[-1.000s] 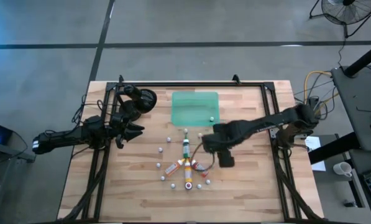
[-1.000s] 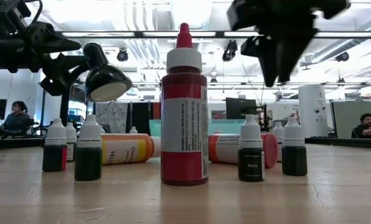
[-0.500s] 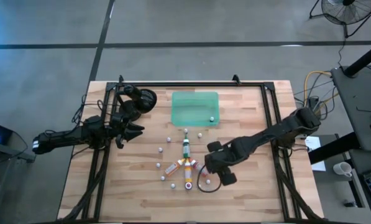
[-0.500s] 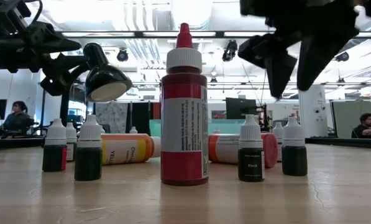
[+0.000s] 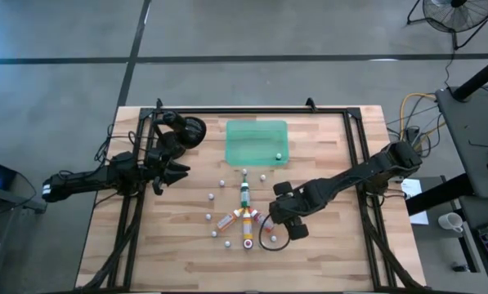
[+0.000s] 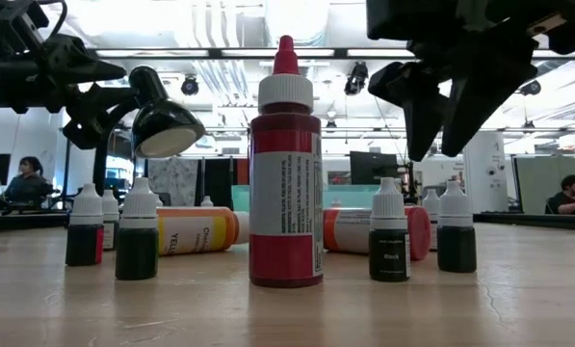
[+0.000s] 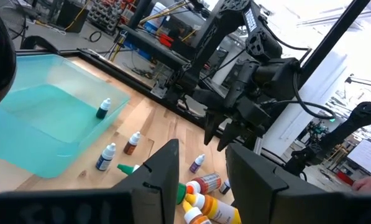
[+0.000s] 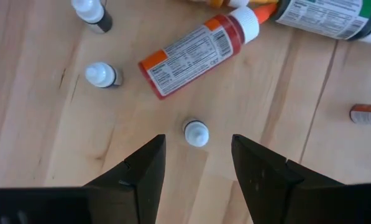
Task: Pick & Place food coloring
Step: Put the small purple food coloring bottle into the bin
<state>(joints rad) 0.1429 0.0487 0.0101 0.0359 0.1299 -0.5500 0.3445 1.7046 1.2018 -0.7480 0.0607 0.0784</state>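
Two dark fingers of the right hand are hanging wide apart, empty, over a small white-capped bottle, seemingly upright, on the pale wood-grain worktop.

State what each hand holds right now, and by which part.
Nothing is held. The right hand hangs open above a small white-capped bottle; the left hand waits open, empty.
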